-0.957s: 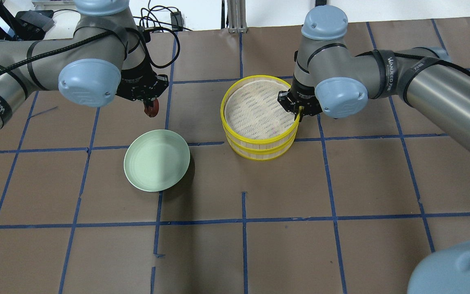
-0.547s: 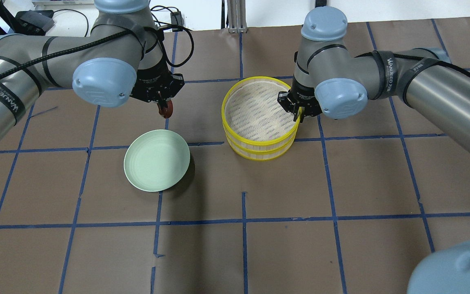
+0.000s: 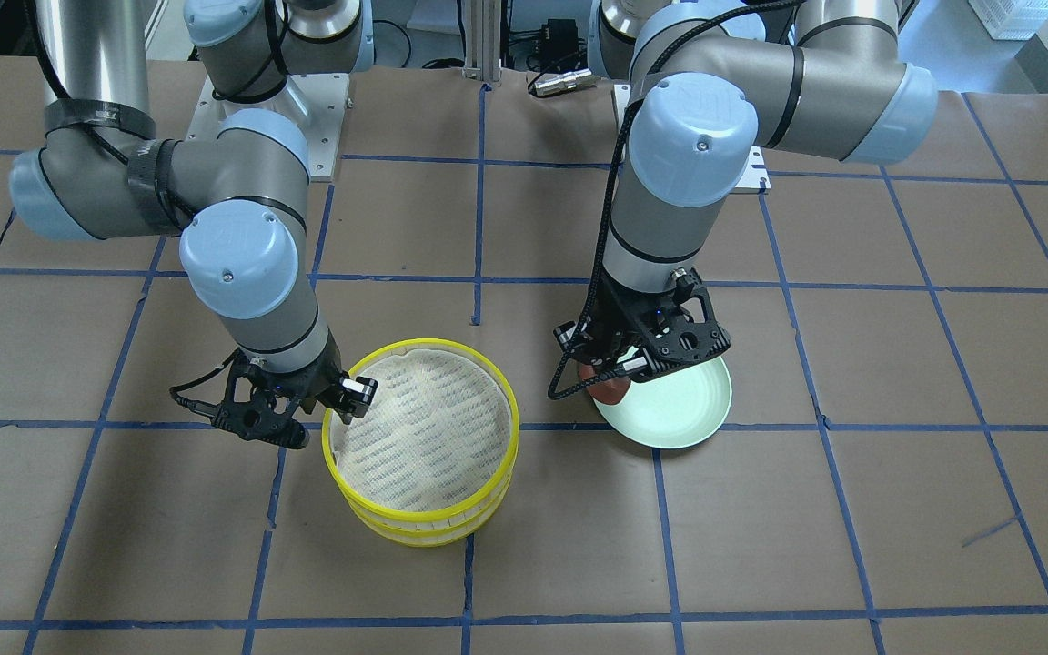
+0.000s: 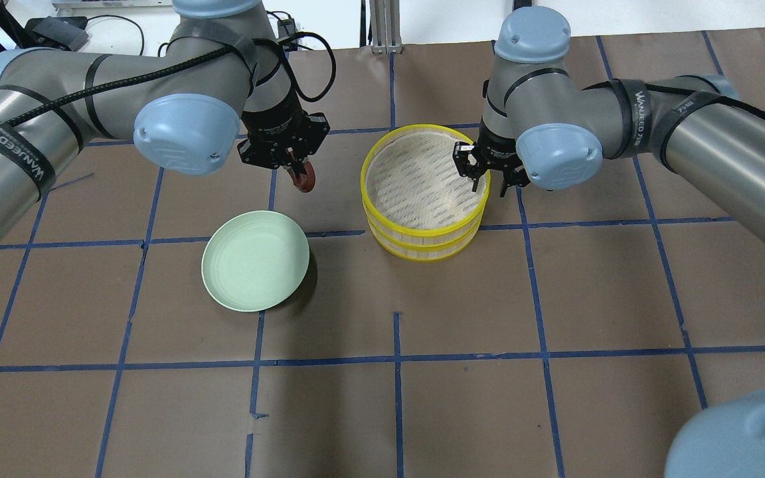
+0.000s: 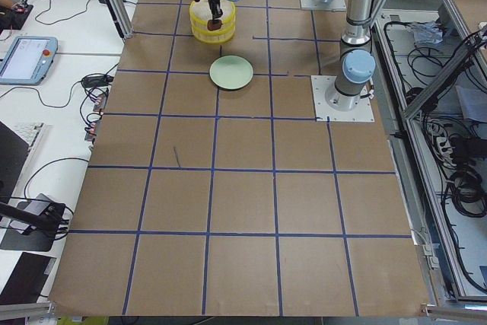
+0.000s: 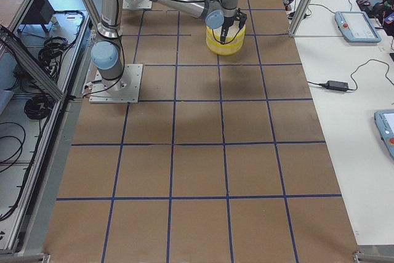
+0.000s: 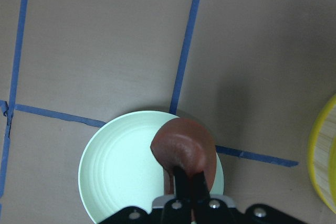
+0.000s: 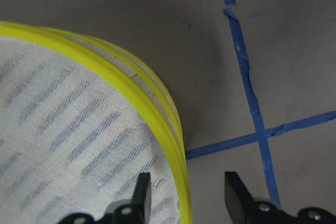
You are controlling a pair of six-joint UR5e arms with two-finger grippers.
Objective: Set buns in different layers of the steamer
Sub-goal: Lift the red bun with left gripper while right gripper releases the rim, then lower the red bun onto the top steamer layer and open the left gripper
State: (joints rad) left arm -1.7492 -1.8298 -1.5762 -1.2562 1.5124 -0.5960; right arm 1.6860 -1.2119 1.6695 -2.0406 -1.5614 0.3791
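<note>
Two yellow-rimmed steamer layers [image 4: 422,229] sit stacked, the top one's cream liner bare; they also show in the front view [image 3: 424,517]. My left gripper [image 4: 298,171] is shut on the reddish-brown bun [image 4: 306,179] and holds it in the air left of the steamer. In the left wrist view the bun [image 7: 184,145] hangs over the plate's edge. My right gripper [image 4: 489,179] is open, with its jaws on either side of the top layer's right rim [image 8: 173,145]. The white bun is out of view.
A pale green plate [image 4: 255,269] lies bare, left of and nearer than the steamer; it also shows in the front view [image 3: 683,414]. Brown paper with blue tape lines covers the table [image 4: 422,398].
My left arm has carried the brown bun to the right, toward the steamer. The top layer still sits level on the lower one. My right gripper has opened at the rim.
</note>
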